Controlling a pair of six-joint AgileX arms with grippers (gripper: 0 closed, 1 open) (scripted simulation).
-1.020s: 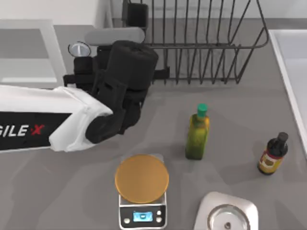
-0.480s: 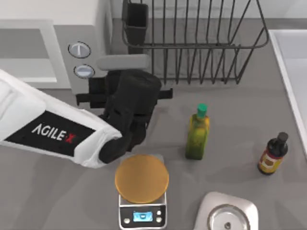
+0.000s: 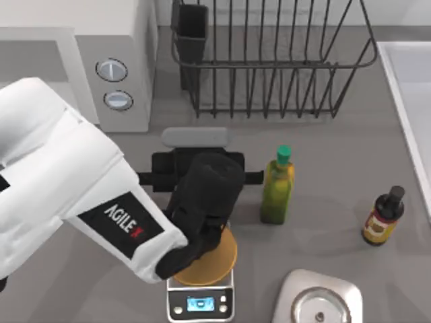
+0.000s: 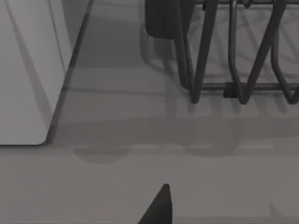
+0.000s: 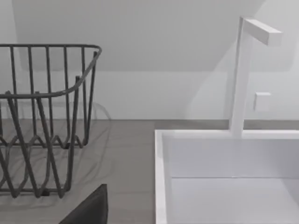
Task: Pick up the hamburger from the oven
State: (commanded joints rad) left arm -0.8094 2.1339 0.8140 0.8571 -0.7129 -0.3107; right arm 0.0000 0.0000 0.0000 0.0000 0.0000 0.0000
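Where left arm [image 3: 101, 202] overhangs, scale [image 3: 200, 296] half hidden.

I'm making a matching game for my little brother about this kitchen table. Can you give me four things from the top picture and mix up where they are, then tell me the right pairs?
Things:
1. oven
2. wire rack
3. digital scale
4. small dark bottle

Places:
A. near the table's right side, by the white sink
B. at the front, partly under the left arm
C. at the back, in the middle
D. at the back left, with two round knobs

Right pairs: 1-D, 2-C, 3-B, 4-A
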